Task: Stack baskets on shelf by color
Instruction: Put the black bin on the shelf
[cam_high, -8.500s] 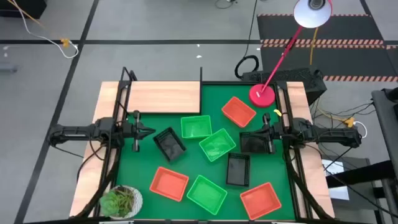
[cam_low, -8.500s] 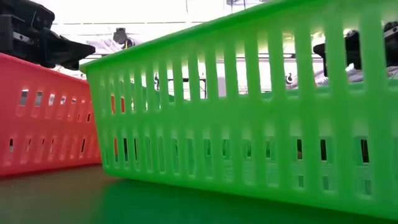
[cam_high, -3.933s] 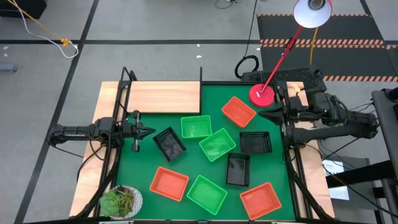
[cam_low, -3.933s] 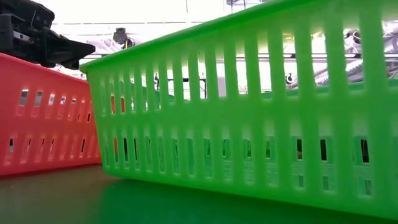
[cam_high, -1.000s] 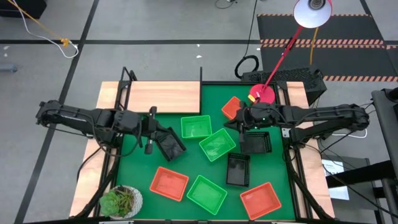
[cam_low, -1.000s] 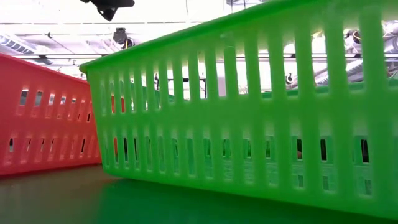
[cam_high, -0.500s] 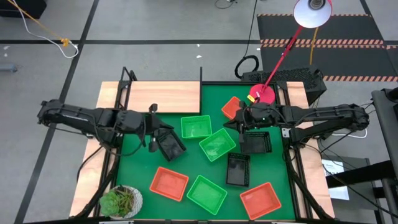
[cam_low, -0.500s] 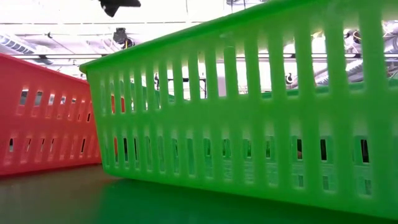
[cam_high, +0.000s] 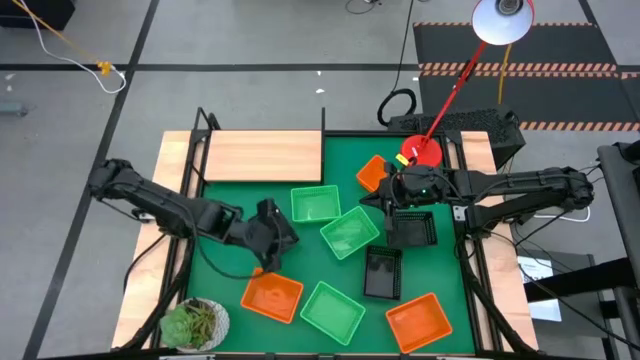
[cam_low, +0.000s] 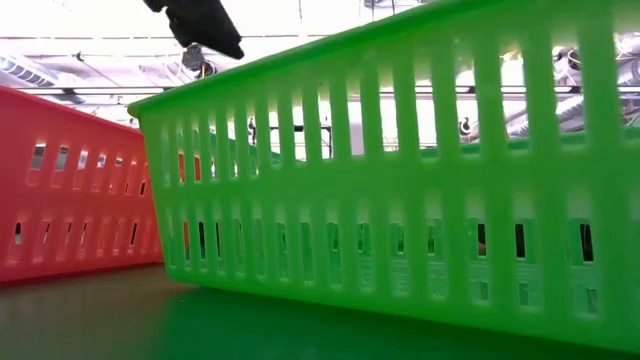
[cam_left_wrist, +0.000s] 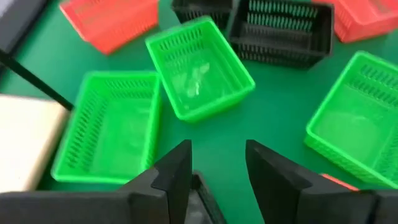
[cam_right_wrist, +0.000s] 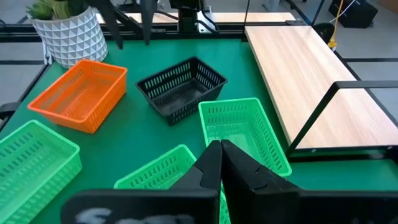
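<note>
Seen from overhead, the left gripper (cam_high: 268, 232) sits over a black basket (cam_high: 278, 231) near the left-centre of the green mat (cam_high: 225, 270), fingers (cam_left_wrist: 177, 168) spread apart w/ nothing between them in the left wrist view; whether they touch the basket can't be told. The right gripper (cam_high: 388, 198) hovers betw. a red-orange basket (cam_high: 372, 173) at the mat's far side and a 2nd black basket (cam_high: 412, 229), its fingers (cam_right_wrist: 214, 163) pressed together, empty.

The shelf (cam_high: 263, 155), a light-wood board w/ black uprights, stands at the mat's far-left corner w/ no baskets on it. Two green baskets (cam_high: 315, 203) (cam_high: 350, 231) lie mid-mat, corners near touching. A 3rd black basket (cam_high: 382, 272) lies nearer the front. Along the front edge: a red-orange basket (cam_high: 271, 296), a green one (cam_high: 333, 312), another red-orange one (cam_high: 418, 322). A potted plant (cam_high: 194, 324) sits at the front-left corner; a red lamp base (cam_high: 421, 152) at the far right.

Table-level view is filled by a green basket wall (cam_low: 400, 180).
</note>
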